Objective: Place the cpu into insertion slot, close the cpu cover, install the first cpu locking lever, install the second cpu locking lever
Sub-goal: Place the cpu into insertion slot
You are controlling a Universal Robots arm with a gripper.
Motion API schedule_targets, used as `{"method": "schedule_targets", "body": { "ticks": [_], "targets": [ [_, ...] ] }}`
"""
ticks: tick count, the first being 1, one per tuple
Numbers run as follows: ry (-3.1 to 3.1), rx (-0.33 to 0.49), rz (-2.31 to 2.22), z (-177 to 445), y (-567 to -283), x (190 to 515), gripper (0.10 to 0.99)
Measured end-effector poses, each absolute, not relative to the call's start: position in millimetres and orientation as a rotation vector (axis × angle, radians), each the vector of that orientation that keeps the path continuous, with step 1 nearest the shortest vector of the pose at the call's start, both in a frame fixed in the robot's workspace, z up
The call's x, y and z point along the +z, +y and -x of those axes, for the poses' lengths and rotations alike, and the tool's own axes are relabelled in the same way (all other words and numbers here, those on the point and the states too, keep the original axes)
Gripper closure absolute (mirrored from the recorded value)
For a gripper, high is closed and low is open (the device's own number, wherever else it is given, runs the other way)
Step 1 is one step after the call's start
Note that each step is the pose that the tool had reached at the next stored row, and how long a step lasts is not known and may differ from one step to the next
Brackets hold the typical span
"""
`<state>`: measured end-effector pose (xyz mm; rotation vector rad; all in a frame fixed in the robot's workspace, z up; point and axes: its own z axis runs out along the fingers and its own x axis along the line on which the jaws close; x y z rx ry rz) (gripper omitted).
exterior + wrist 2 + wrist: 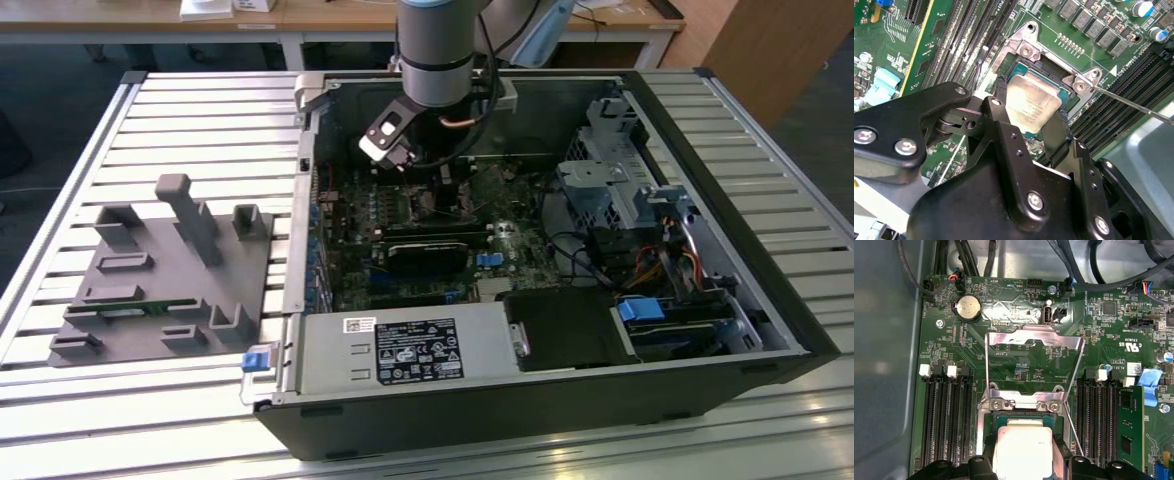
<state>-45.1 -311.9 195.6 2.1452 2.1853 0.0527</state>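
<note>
from my station i saw the arm (438,40) reaching down into the open computer case (787,330), which lay on the slatted table (200,120). the claw (1029,116) hung right over the socket (1024,402) on the green board (1019,365). it was open over the cpu (1032,102): in both wrist views one black finger (1001,130) was beside one edge of the silver chip and the other finger (1061,135) beside the opposite edge. the cpu sat square within the socket's outline, silver top up. i could not tell whether it was fully down in the socket or a little above it.

the cpu cover (1034,338) was swung open, raised from the hinge side of the socket, with board showing through its open centre. a thin wire lever (986,367) stood free along one side of the cover, and another (1074,432) slanted loose at the other side of the socket, neither hooked down. black memory slots (946,425) flanked the socket on both sides, and a green memory stick (1129,425) stood at the outer edge of one bank. a round coin battery (968,307) sat beyond the raised cover. outside the case, well apart from the socket, a grey holder block (160,270) rested on the table.
</note>
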Motion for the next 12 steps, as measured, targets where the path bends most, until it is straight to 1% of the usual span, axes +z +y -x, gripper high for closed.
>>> {"method": "schedule_targets", "body": {
  "ticks": [12],
  "targets": [
    [2.183, 0.053, -2.148, 43.9, -311.9, 195.4, 0.561]
  ]
}}
